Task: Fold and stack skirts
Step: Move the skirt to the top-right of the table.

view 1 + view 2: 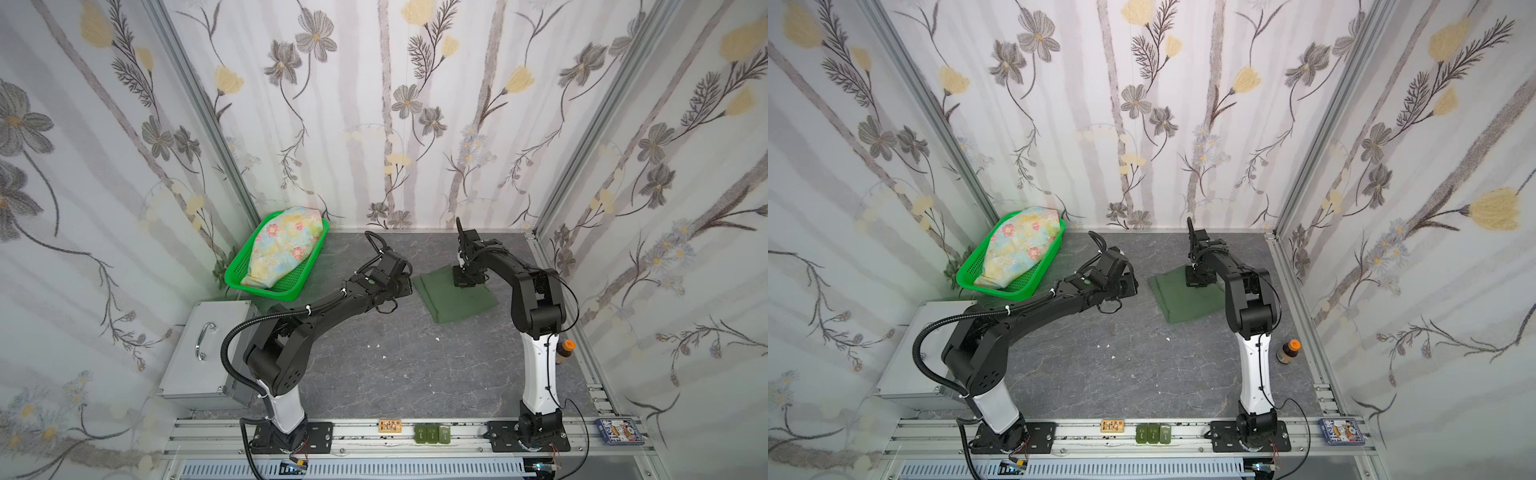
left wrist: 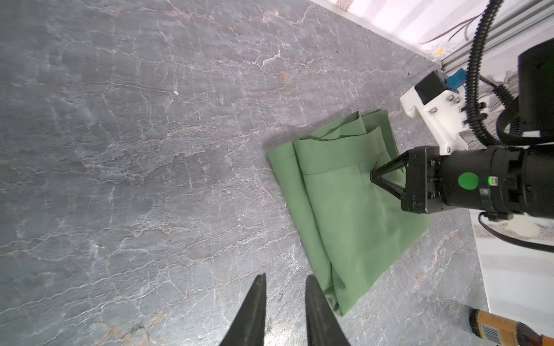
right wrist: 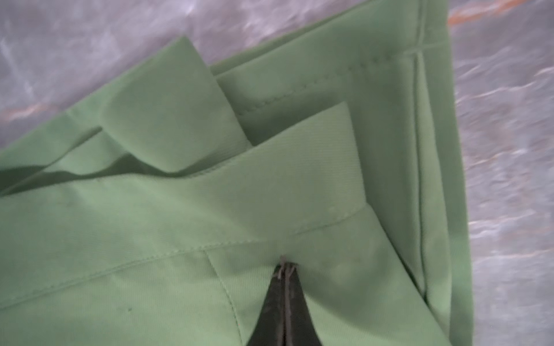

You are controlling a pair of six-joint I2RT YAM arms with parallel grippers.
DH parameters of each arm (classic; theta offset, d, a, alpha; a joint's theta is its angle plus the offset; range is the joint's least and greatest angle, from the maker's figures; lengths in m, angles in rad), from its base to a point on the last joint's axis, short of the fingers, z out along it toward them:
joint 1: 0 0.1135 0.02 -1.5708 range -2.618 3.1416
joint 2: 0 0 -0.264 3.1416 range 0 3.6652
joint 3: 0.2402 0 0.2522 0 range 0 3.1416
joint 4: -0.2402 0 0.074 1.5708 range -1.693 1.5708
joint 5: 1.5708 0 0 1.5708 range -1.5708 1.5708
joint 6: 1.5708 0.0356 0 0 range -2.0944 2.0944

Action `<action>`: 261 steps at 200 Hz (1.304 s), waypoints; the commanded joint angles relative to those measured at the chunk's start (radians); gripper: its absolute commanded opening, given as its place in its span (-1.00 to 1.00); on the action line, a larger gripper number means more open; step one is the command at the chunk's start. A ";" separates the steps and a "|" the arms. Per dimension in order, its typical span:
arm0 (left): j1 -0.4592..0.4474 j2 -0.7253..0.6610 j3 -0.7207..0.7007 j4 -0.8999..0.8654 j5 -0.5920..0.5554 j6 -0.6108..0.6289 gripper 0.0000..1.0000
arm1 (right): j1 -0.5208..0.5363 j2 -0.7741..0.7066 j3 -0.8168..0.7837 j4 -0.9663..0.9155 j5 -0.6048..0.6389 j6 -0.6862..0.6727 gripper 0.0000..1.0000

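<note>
While the right pincer (image 3: pixel 286 265), tips together, presses the folded olive-green skirt (image 1: pixel 455 299) toward the bench's (image 1: pixel 395 374) far edge and the left pincer (image 2: pixel 287 275) hovers apart, empty, this fold looks done; next, fetch the floral skirt (image 1: pixel 282 249) from the green basket (image 1: pixel 232 279) in the far left corner.

Floral-papered walls (image 1: pixel 374 124) enclose a grey marbled floor (image 1: pixel 395 374).

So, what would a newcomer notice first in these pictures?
The bright green basket in the far left corner, holding a flowered skirt. Then the folded green skirt on the right side of the grey table, with the closed right gripper touching its top.
</note>
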 commanded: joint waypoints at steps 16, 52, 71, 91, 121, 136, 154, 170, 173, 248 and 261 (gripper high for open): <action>0.027 -0.082 -0.054 0.011 -0.042 -0.022 -0.46 | -0.039 0.056 0.091 -0.054 0.046 0.024 -1.00; 0.055 -0.150 -0.107 0.011 -0.052 -0.034 -0.45 | -0.080 0.069 0.112 -0.062 0.032 0.018 -1.00; 0.065 -0.173 -0.128 0.011 -0.055 -0.041 -0.45 | -0.112 0.072 0.119 -0.059 0.013 0.019 -1.00; 0.073 -0.191 -0.142 0.011 -0.059 -0.046 -0.44 | -0.139 0.076 0.127 -0.058 0.023 0.021 -1.00; 0.080 -0.204 -0.152 0.011 -0.062 -0.049 -0.44 | -0.171 0.084 0.142 -0.055 0.019 0.021 -1.00; 0.084 -0.202 -0.152 0.011 -0.060 -0.049 -0.43 | -0.186 0.100 0.159 -0.059 0.036 0.021 -1.00; 0.086 -0.200 -0.150 0.011 -0.054 -0.051 -0.43 | -0.202 0.122 0.170 -0.060 0.035 0.019 -1.00; 0.087 -0.199 -0.150 0.011 -0.054 -0.050 -0.43 | -0.212 0.137 0.181 -0.060 0.039 0.019 -1.00; 0.087 -0.198 -0.150 0.011 -0.055 -0.050 -0.43 | -0.213 0.139 0.183 -0.060 0.040 0.019 -1.00; 0.092 -0.166 -0.127 0.011 -0.044 -0.052 -0.43 | -0.256 0.180 0.249 -0.065 0.037 0.020 -1.00; 0.092 -0.161 -0.126 0.011 -0.041 -0.052 -0.43 | -0.259 0.186 0.258 -0.065 0.034 0.030 -1.00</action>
